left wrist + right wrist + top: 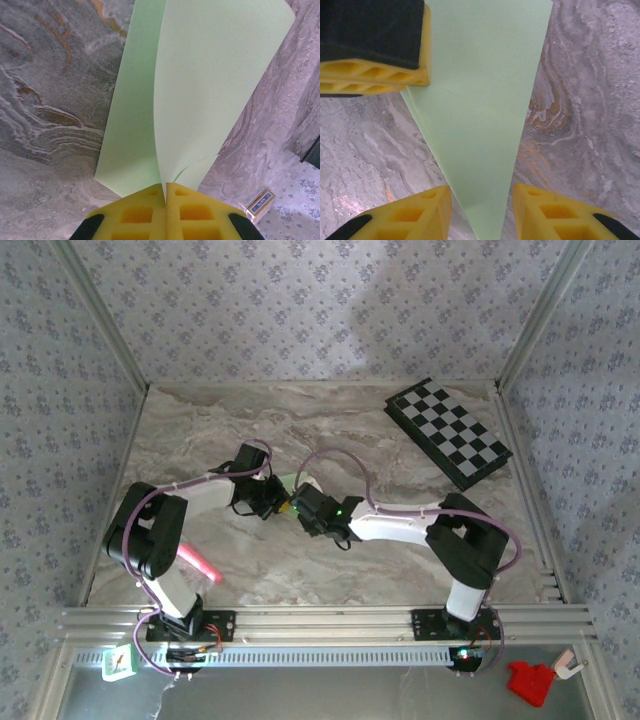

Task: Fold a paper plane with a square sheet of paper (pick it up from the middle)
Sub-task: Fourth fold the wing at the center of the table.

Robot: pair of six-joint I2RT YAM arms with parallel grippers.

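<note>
Folding is part done, by my judgement: the paper [200,90] is no flat square but a doubled, tapering shape with a crease along it and one sharp point. It is held up off the counter [330,430] at mid-table, between the two arms. Left pincer [165,196] is closed tight on an edge of the paper, at the end away from the point, with the layers caught between its pads. Right pincer [482,207] stands partly open, one finger on each side of the pointed tip. No contact with the paper can be made out, so it holds nothing. Wing folds and a final pressing of the creases appear outstanding; whether the nose folds are complete cannot be told.

Surroundings: chequered board [450,432] at the far right of the counter, well apart from the work; pink marker [200,565] near the left arm, also apart. Neither obstructs. The chief hazard is the closeness of the two pincers, which leaves little room to regrip without a knock.
</note>
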